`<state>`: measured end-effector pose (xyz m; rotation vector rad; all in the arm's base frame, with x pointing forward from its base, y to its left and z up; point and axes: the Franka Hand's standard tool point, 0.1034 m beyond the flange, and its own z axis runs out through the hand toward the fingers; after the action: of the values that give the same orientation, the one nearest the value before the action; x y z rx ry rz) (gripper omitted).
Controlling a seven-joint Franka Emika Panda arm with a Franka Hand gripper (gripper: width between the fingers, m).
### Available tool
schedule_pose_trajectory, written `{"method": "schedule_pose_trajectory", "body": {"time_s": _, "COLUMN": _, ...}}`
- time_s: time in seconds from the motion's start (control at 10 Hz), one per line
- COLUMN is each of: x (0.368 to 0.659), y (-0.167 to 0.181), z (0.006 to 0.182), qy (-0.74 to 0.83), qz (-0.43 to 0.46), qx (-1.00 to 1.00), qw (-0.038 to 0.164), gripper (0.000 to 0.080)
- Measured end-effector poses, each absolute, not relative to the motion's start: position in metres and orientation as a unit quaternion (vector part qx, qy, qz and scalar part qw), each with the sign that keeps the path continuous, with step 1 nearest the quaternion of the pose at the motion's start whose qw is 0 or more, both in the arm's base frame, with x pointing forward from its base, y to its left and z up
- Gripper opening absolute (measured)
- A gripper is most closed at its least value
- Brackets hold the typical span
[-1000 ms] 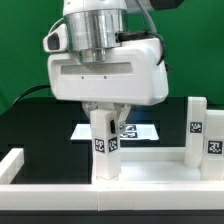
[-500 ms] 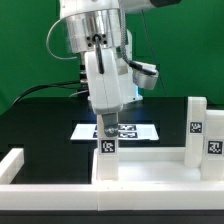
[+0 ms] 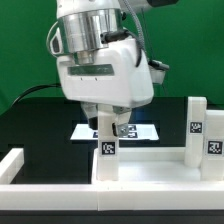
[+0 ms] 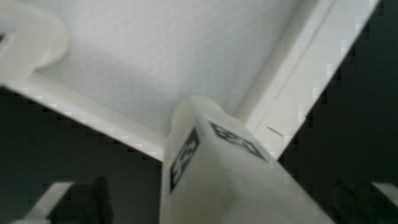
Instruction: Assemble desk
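arm: white shell | grey metal wrist ring | black cables | claw: white

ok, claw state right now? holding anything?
Claw: open, fingers on either side of the upright leg on the tabletop panel; not gripping it.

The gripper hangs over an upright white leg standing on the tabletop panel at the near side. Two more tagged legs stand at the exterior view's right. The marker board lies farther back.
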<state>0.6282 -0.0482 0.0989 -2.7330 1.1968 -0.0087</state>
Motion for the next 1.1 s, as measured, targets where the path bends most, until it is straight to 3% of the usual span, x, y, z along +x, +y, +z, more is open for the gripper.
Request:
{"method": "schedule_pose_trajectory", "body": {"time_s": 0.4, "x": 0.6284, "y": -0.0496, "z": 0.0989, "qy": 0.285, "qz": -0.013, "qx": -0.955, "qw": 0.074, "gripper": 0.0649}}
{"method": "schedule_pose_trajectory", "body": {"time_s": 0.5, "x": 0.6317, "y": -0.0515, "z": 0.1004, "qy": 0.164, "qz": -0.029, "qx": -0.985, "qw": 0.051, "gripper": 0.0649}}
{"method": "schedule_pose_trajectory", "body": {"time_s": 0.7, "x": 0.6356, "y": -0.0489, "z": 0.1000, "qy": 0.098, "qz": -0.044, "qx": -0.993, "qw": 0.045, "gripper": 0.0649}}
{"method": "schedule_pose_trajectory", "body": {"time_s": 0.8, "x": 0.6356, "y": -0.0492, "z": 0.1001, "qy": 0.120, "qz": -0.043, "qx": -0.991, "qw": 0.046, "gripper": 0.0525}}
{"method": "schedule_pose_trajectory", "body": {"time_s": 0.9, "x": 0.6356, "y": -0.0493, "z": 0.1001, "qy": 0.118, "qz": -0.043, "qx": -0.991, "qw": 0.045, "gripper": 0.0525}}
{"method": "schedule_pose_trajectory", "body": {"time_s": 1.1, "x": 0.6353, "y": -0.0517, "z": 0.0997, "qy": 0.206, "qz": -0.039, "qx": -0.976, "qw": 0.050, "gripper": 0.0294}}
